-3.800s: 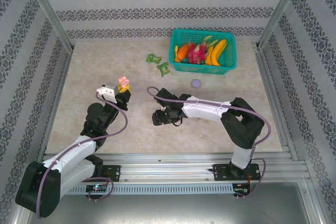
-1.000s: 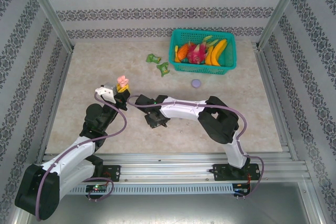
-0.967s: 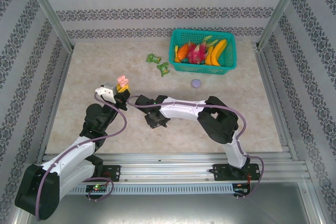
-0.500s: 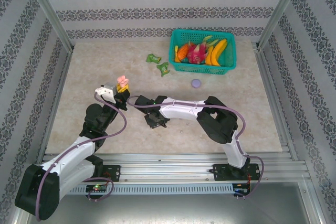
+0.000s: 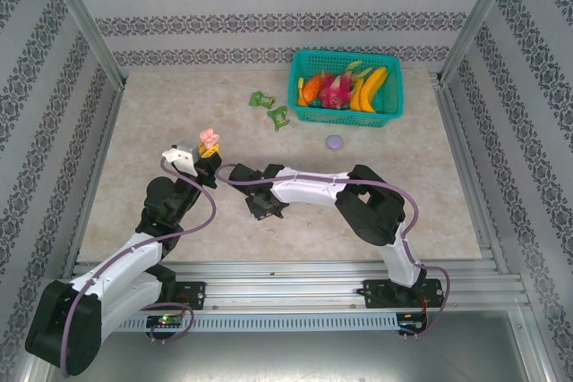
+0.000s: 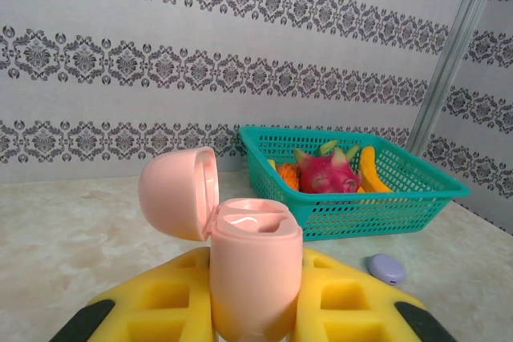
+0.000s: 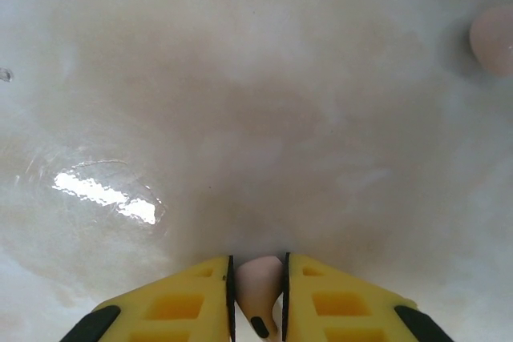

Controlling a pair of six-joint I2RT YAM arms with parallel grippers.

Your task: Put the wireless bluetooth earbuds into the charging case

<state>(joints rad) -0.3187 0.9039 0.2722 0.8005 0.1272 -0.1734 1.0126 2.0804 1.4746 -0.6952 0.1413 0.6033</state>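
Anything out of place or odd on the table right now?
A crumpled green wrapper and a second wrapper lie loose on the table left of the basket: stray litter. A small pink piece, likely an earbud, lies loose ahead of the right gripper. Nothing looks spilled.

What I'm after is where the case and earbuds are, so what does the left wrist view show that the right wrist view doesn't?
Left wrist: the left gripper clamps an open pink charging case, with a teal fruit basket and a small purple case beyond. Right wrist: the right gripper pinches a pink earbud, and another pink piece lies at upper right. Both: yellow fingers and the beige tabletop.
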